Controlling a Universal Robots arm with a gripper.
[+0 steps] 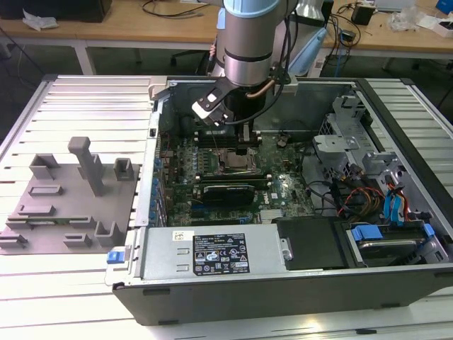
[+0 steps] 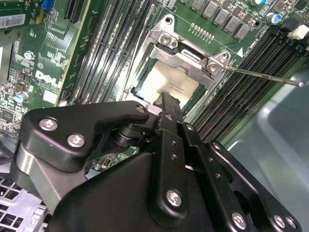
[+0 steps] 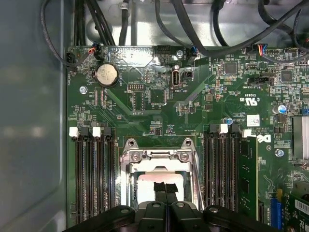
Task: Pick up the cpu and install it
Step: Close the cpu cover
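Gripper (image 3: pixel 165 189): fingers drawn narrow, only a thin pale line between the tips in the first wrist view. I see nothing clamped between them. The tips sit at, or just over, the top face of the cpu (image 3: pixel 145 186); I cannot tell whether they touch it.

The cpu: lying flat inside the socket frame (image 3: pixel 157 155) on the green board (image 3: pixel 145 96), its pale top showing in both wrist views. Whether it is fully seated and square I cannot confirm, as the fingers cover part of it.

Socket: the lever rod (image 2: pixel 260 75) stands free across the memory slots (image 3: pixel 94 179), so I judge the socket unlatched.

Surroundings: in the exterior view the arm (image 1: pixel 248 35) hangs at upper centre, over the open computer case (image 1: pixel 283 283). The grey tray (image 1: pixel 64 205) lies well apart at the exterior view's left.

Risks, as I judge them:
- Downward push on a skewed chip would bend socket contacts
- Sideways drift of the tips could drag the chip out of its seat
- Fingers sit close to the frame and lever, so a snag there could jolt the board
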